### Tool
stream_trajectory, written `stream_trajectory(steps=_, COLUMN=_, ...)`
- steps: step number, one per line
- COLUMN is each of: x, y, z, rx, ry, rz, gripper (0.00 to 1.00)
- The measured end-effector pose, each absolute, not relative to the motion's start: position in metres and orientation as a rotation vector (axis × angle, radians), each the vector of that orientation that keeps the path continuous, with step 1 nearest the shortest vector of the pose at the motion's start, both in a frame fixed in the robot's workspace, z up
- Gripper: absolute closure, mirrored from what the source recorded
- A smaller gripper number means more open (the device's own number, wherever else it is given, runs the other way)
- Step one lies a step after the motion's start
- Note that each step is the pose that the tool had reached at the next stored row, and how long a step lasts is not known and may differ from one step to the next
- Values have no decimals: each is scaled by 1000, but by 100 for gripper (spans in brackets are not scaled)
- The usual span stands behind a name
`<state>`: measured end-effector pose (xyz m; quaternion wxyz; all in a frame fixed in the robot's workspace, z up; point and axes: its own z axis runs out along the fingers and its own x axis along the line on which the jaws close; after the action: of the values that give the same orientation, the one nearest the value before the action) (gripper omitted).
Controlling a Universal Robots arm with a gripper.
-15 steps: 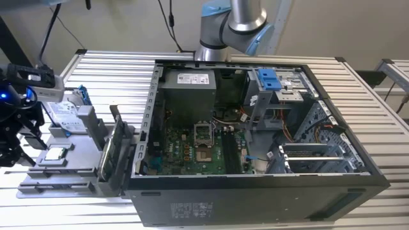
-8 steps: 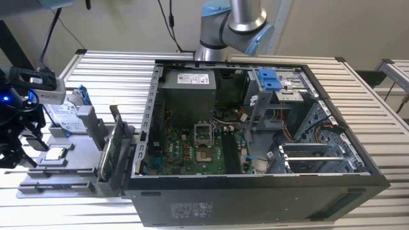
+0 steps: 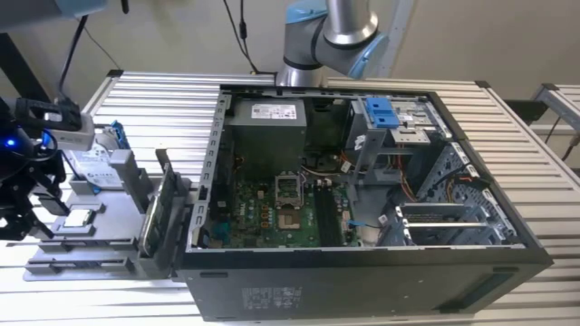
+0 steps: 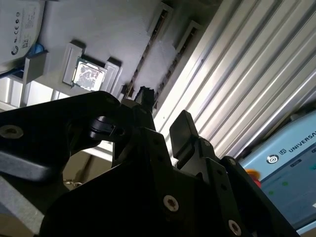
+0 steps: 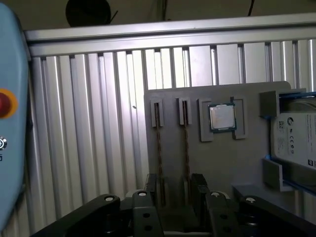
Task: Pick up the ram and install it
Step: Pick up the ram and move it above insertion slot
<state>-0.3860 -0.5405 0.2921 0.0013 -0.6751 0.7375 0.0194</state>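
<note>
Two ram sticks stand on edge in slots of a grey holder (image 5: pixel 232 163): one ram (image 5: pixel 186 143) and a second ram (image 5: pixel 158 143) beside it. In the exterior view the ram (image 3: pixel 151 221) sits at the holder's front edge. My gripper (image 5: pixel 175 186) hovers above the holder, open, with nothing in it. One black finger (image 5: pixel 199 183) and the other finger (image 5: pixel 154 185) stand to either side of the first ram's line. The second wrist view shows the gripper (image 4: pixel 165 116) with the ram (image 4: pixel 146 49) beyond it.
The holder also carries a square silver CPU (image 5: pixel 222 117) and a hard drive (image 5: pixel 296 143) in a blue frame. The open case shows the motherboard (image 3: pixel 281 210). Ribbed metal table (image 5: pixel 89 123) lies all around. A blue control unit with a red button (image 5: pixel 6 103) stands nearby.
</note>
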Motion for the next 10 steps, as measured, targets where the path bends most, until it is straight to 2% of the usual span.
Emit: stream_trajectory(steps=10, x=-386, y=-541, z=290, rx=-2119, ry=2315, rz=61, gripper=58)
